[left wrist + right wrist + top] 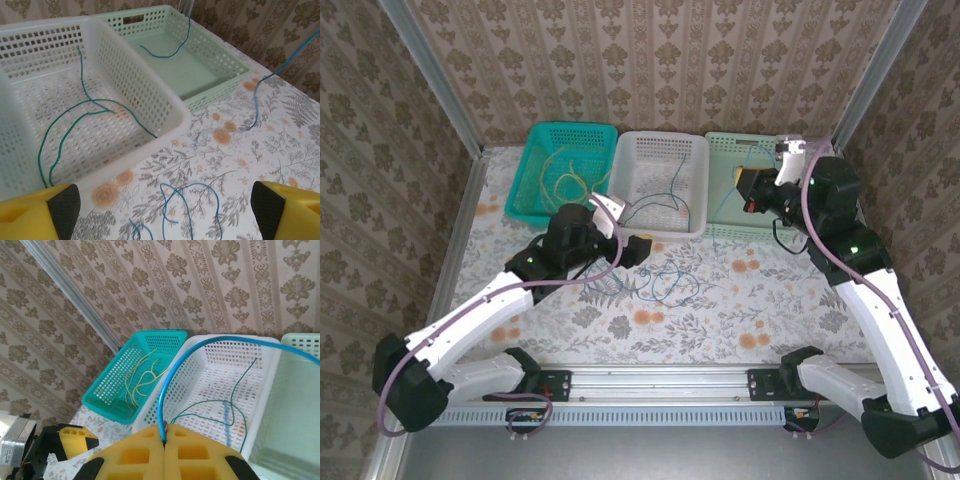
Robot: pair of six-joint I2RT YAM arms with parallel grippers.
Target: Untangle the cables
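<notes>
**Cropped, Blurred, Buried**

Left wrist view: left gripper (165, 205) fingers cropped at bottom corners; blue cable loops (195, 184) running off the lower edge. Right wrist view: pinched blue cable (161, 410) blurred near the lens, end buried between right gripper (164, 432) pads.

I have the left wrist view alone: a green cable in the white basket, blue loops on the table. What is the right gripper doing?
Observer: The right gripper is shut on a blue cable that arcs upward from it.
Operator: Where is it?
Observer: Over the pale green basket, in the top view.
Operator: Any yellow cables?
Observer: Yes, yellow cables lie in the teal basket, left of the white basket.
</notes>
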